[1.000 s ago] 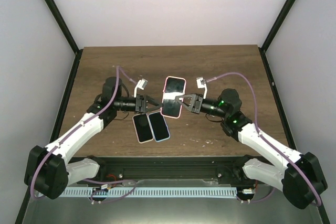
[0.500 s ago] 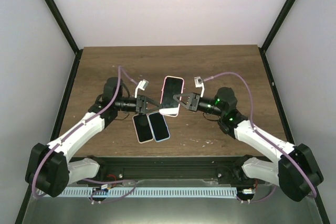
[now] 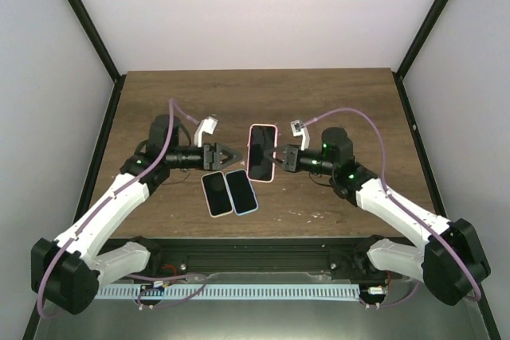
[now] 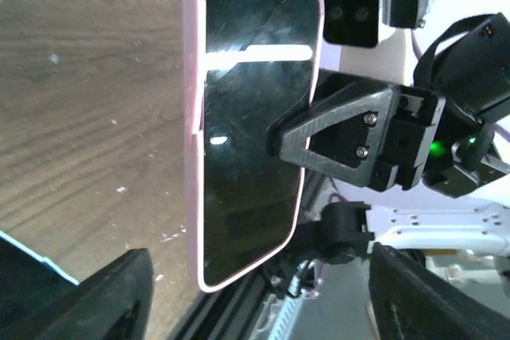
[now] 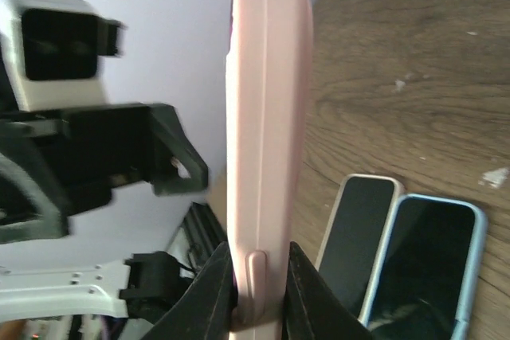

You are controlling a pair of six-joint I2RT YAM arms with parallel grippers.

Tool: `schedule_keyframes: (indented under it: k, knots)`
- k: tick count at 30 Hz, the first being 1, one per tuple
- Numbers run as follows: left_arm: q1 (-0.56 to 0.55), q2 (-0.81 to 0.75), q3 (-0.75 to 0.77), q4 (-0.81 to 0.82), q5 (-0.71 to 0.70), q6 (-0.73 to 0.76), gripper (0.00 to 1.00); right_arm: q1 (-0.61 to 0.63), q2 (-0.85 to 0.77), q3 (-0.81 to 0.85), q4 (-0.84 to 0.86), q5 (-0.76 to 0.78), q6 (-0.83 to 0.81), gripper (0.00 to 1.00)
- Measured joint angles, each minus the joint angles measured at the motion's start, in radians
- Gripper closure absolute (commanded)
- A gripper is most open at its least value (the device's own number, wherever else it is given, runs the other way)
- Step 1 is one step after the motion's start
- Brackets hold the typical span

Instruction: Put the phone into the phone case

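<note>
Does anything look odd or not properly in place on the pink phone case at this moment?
Yes, probably. The phone seems not fully seated in the pink phone case that the right gripper holds up: in the left wrist view, the lip along the upper left edge stands wider, with a step midway.

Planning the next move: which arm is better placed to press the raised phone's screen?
Likely left. The left end effector is open and empty, facing the phone; the right end effector is shut on the pink case, holding it off the table.
</note>
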State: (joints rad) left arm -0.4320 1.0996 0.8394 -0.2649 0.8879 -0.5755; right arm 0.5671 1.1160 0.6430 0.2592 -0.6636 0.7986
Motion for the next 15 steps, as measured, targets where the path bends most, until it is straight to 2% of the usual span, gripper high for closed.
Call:
schedule_keyframes:
  k: [2,3,7,15]
  knots:
    - [0.000,-0.032,0.017,-0.046,-0.051,0.035,0.02,-0.004,0.000,0.021,-0.082,0.012,-0.058,0.94]
    - [0.000,-0.050,0.026,-0.077,-0.084,0.047,0.00,-0.010,0.000,0.027,-0.115,0.014,-0.085,0.94]
    - [0.000,-0.105,0.056,-0.182,-0.204,0.103,0.00,-0.031,0.024,0.034,-0.222,0.010,-0.174,0.91]
    - [0.000,-0.195,0.074,-0.327,-0.396,0.187,0.00,-0.064,0.253,0.036,-0.378,-0.013,-0.273,0.89]
